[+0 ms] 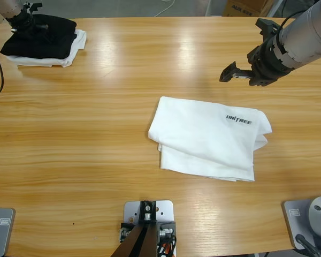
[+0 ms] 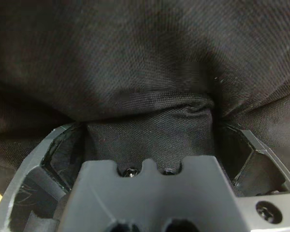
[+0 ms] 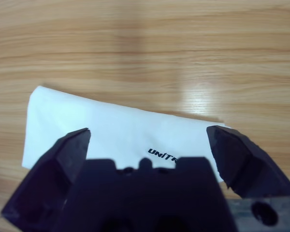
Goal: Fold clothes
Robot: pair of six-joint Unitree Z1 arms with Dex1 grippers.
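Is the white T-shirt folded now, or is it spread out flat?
Folded. The white T-shirt lies as a compact rectangle with layered edges at its near side, no sleeves spread, "UNITREE" lettering on top.

Bright overhead light leaves pale glare streaks along the long wooden table (image 1: 96, 107), strongest towards its far edge. The folded white cotton T-shirt (image 1: 208, 136) casts only a thin soft shadow. The left wrist view is dim, filled by black fabric (image 2: 145, 63); the right wrist view's near black jaws are blurred.

Black "UNITREE" lettering on the folded white T-shirt (image 1: 206, 140); cardboard box print at top unreadable.
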